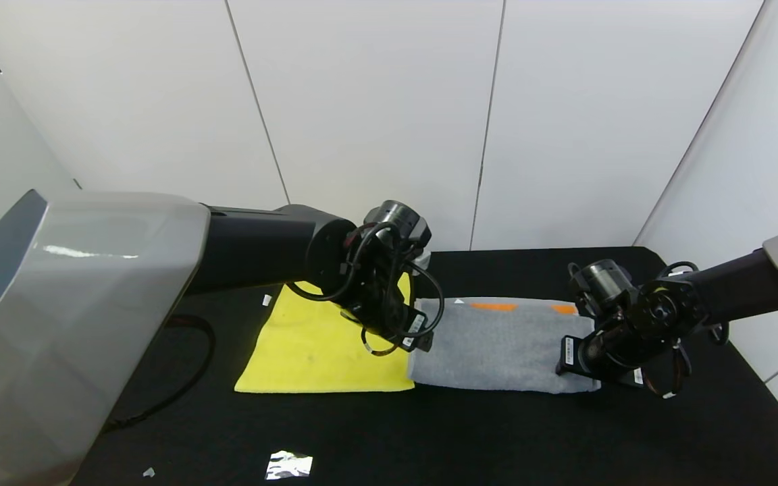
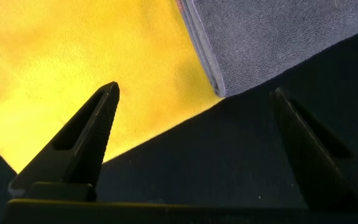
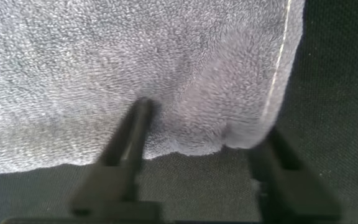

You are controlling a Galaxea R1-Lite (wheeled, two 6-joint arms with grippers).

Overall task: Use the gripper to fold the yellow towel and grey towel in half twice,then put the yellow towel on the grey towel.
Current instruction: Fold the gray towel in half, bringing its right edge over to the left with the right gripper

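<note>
The yellow towel (image 1: 308, 351) lies flat on the black table, left of centre. Against its right edge lies the grey towel (image 1: 497, 344), doubled over, with orange patches (image 1: 494, 306) along its far edge. My left gripper (image 1: 418, 343) hovers open over the near corner where the two towels meet; the left wrist view shows yellow towel (image 2: 73, 50), grey towel (image 2: 272, 37) and bare table between its fingers. My right gripper (image 1: 579, 364) is down at the grey towel's near right corner. Its fingers (image 3: 132, 134) straddle that corner (image 3: 241, 118), still apart, one lying on the terry.
The black table (image 1: 497, 439) ends at white wall panels behind and to the right. A crumpled foil scrap (image 1: 288, 464) lies near the front edge, a small white bit (image 1: 267, 300) sits just left of the yellow towel, and a black cable (image 1: 193, 364) loops at the left.
</note>
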